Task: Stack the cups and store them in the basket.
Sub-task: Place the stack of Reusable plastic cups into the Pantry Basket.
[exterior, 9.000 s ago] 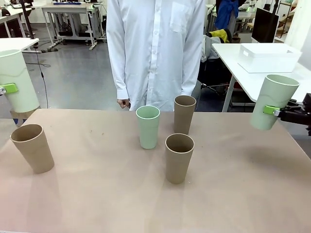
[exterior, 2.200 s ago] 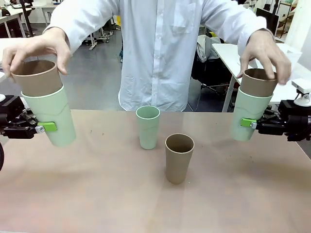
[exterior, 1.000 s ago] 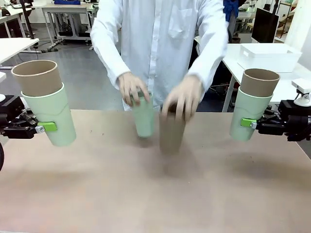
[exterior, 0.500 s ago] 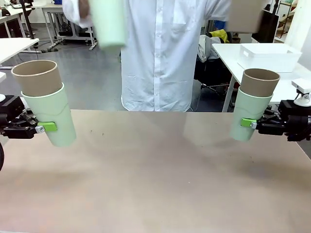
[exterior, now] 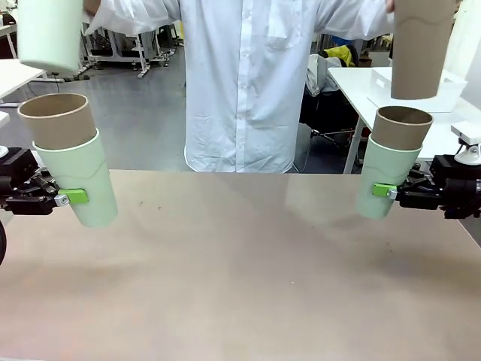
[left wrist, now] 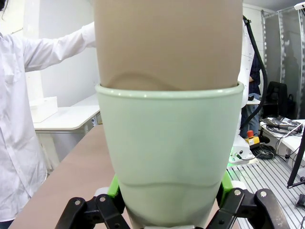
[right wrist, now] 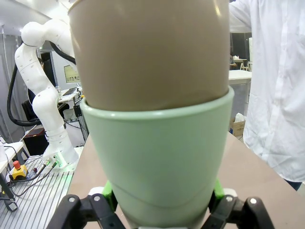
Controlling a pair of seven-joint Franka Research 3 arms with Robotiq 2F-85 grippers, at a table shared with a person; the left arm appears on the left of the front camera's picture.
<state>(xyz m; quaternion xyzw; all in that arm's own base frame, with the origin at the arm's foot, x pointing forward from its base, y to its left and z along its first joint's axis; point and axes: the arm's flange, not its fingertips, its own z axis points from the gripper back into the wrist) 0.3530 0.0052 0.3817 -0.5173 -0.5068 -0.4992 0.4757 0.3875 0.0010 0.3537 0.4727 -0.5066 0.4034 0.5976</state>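
My left gripper (exterior: 70,197) is clenched on a mint green cup (exterior: 81,180), held off the table (exterior: 240,286) at its left edge and tilted a little, mouth up. A tan cup (exterior: 57,120) is nested in it, its upper part standing clear of the mint rim. In the left wrist view my green pads (left wrist: 113,187) press the lower wall of that cup from both sides.

My right gripper (exterior: 385,191) grasps a second mint green cup (exterior: 388,174) the same way, above the table's right edge, with a second tan cup (exterior: 403,126) nested in it.

Across the table, the person in the white shirt (exterior: 248,83) holds two more cups high. A loose mint cup (exterior: 49,34) is above my left stack. A loose tan cup (exterior: 422,47) is above my right stack. Neither touches the stack below.

The white basket (exterior: 379,81) sits on another table at the far right, partly hidden behind the raised tan cup.
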